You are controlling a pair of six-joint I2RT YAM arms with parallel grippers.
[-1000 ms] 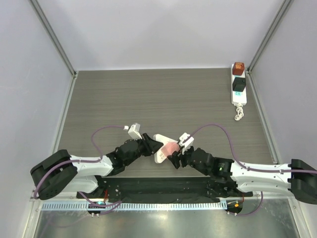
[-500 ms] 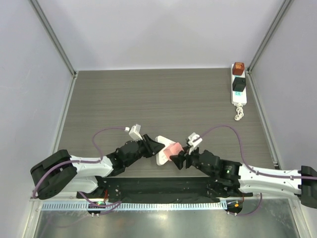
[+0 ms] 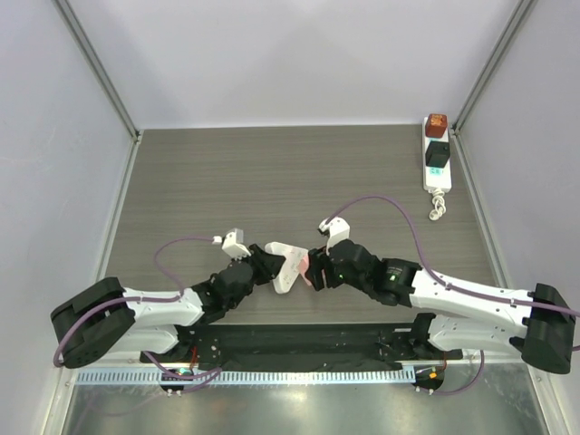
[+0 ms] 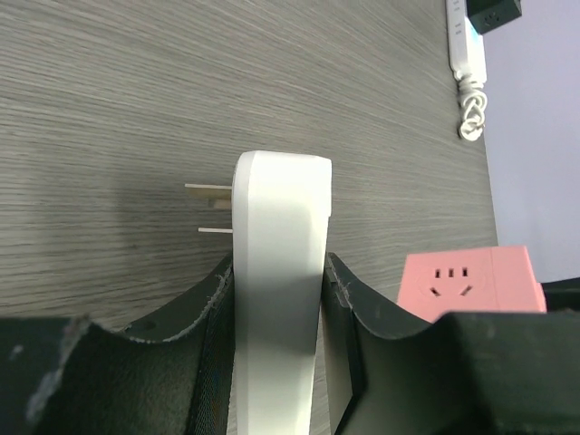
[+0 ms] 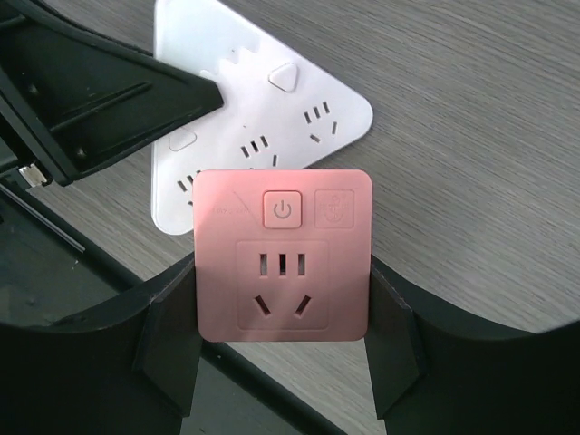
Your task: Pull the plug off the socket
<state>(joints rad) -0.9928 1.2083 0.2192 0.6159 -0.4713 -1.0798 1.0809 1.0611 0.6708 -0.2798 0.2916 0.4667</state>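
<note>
Over the grey wood-grain table [image 3: 272, 172], a white triangular plate [image 5: 272, 118] with several sets of outlet slots and two bare metal prongs [image 4: 210, 188] jutting from its back stands just beside a pink cube [image 5: 283, 258] whose square face shows a power button above slotted outlets.

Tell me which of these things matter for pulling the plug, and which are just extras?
Extras: long white plastic power strip; black square plug and reddish-brown plug seated in it.
Job: white triangular plastic outlet plate, gripped by left end effector; pink square outlet cube, gripped by right end effector.
</note>
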